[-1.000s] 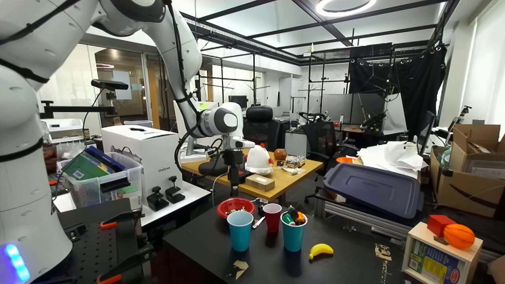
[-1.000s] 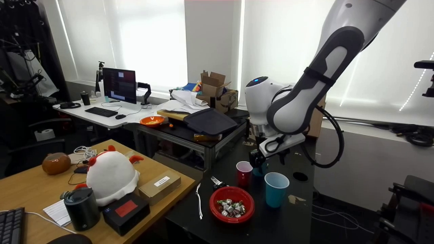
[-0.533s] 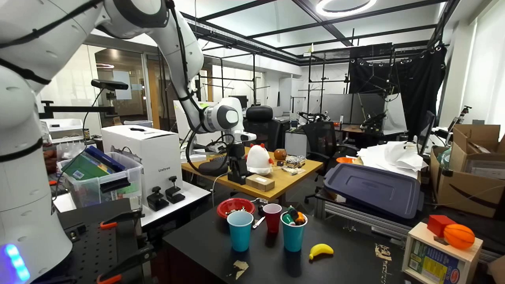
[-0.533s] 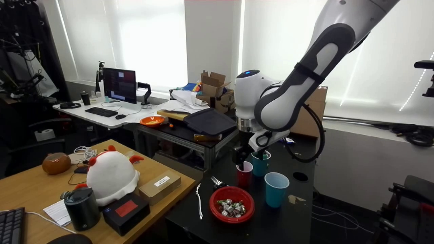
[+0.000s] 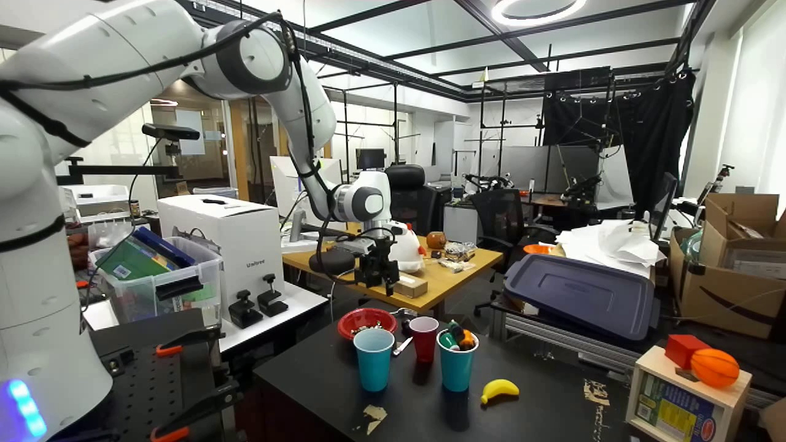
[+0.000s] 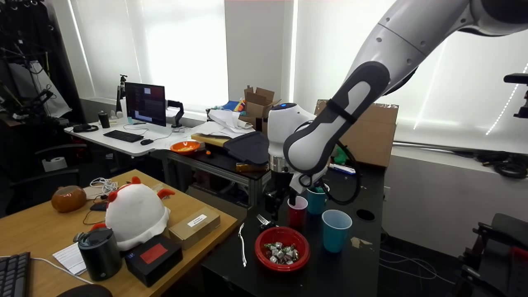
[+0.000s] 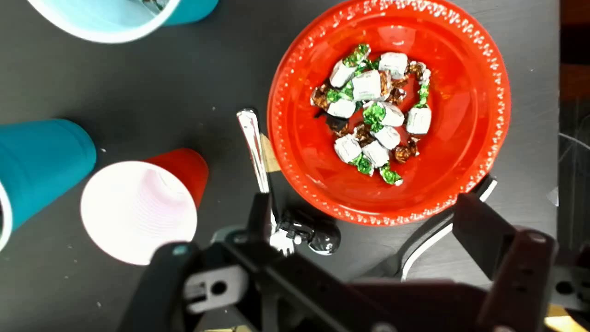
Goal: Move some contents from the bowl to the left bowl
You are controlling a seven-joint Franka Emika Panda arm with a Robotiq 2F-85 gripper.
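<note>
A red bowl (image 7: 465, 124) stands on the black table and shows in both exterior views (image 5: 345, 331) (image 6: 302, 250). It holds several wrapped candies (image 7: 367, 86) with white middles and green or brown ends. My gripper (image 7: 362, 199) is open and empty, its fingertips wide apart in the wrist view at the near rim of the bowl. In an exterior view the gripper (image 6: 283, 208) hangs above the table, behind the bowl near the red cup. An orange bowl (image 6: 194, 152) sits on a separate table at the back. No second bowl shows on the black table.
A red cup (image 7: 189, 173) and two teal cups (image 6: 336, 235) (image 6: 316, 202) stand beside the bowl. A silver fork (image 7: 252, 138), a black object (image 7: 322, 236) and another utensil (image 7: 426, 246) lie by its rim. A toy banana (image 5: 500, 389) lies on the table.
The arm has reached out and turned, and my gripper has moved left in an exterior view, from over the teal cups past the red cup. The bowl, candies and cups have not moved.
</note>
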